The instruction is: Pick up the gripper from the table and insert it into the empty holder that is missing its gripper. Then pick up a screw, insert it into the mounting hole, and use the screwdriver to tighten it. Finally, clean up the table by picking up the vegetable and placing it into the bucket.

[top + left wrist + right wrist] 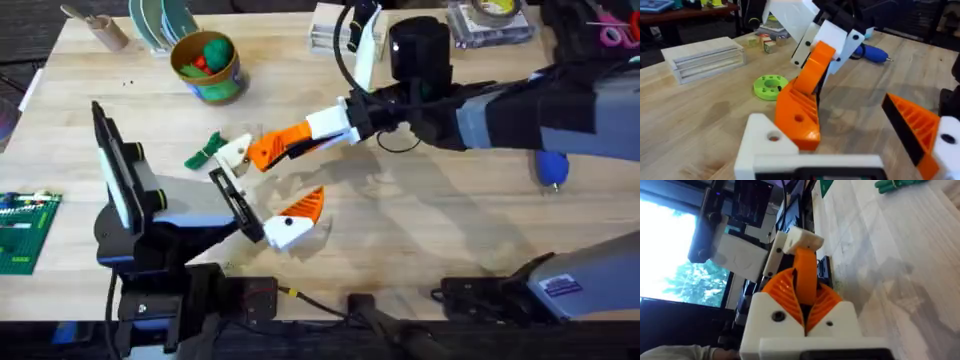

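The wooden counter (pixel 420 230) is being used as the work surface. The right hand (pixel 285 145) is being held out across the middle from the right arm; its orange pads are being kept pressed together on the gripper (pixel 262 153), the loose orange wedge, seen clamped between them in the right wrist view (pixel 805 277). The left hand (pixel 262 195) is being held just in front of it with its two fingers spread wide apart and nothing between them; one finger is bare white, the holder (pixel 234 154), and the other is carrying an orange tip. The gripper is being held against the holder (pixel 762 137), touching its side. The bucket (pixel 207 65) is standing well beyond both hands. The screwdriver (pixel 551 168) is lying behind the right hand, beneath its arm. The vegetable (pixel 203 150) is lying on the counter just beside the holder, on the side away from the right hand.
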Robot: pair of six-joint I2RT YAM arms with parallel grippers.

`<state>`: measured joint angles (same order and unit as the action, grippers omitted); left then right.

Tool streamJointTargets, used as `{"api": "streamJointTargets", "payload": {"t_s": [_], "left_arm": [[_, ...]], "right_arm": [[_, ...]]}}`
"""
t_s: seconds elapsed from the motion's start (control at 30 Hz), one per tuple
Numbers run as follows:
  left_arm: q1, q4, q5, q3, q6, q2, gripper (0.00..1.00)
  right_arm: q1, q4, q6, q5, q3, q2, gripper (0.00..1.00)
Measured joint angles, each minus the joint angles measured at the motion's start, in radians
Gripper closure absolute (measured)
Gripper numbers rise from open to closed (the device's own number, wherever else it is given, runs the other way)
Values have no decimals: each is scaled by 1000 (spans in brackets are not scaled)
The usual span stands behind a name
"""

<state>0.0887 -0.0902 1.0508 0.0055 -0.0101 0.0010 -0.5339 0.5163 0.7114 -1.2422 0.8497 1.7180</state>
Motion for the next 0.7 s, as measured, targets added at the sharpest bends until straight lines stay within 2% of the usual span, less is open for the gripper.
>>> {"api": "streamJointTargets", "payload": {"t_s": [0.47, 0.7], "left_arm": [[6, 3, -28, 0, -15, 0, 7], [19, 8, -73, -1, -25, 0, 7]], "right_arm": [[-23, 10, 67, 68, 1, 1, 991], [-45, 138, 158, 89, 6, 52, 992]]}}
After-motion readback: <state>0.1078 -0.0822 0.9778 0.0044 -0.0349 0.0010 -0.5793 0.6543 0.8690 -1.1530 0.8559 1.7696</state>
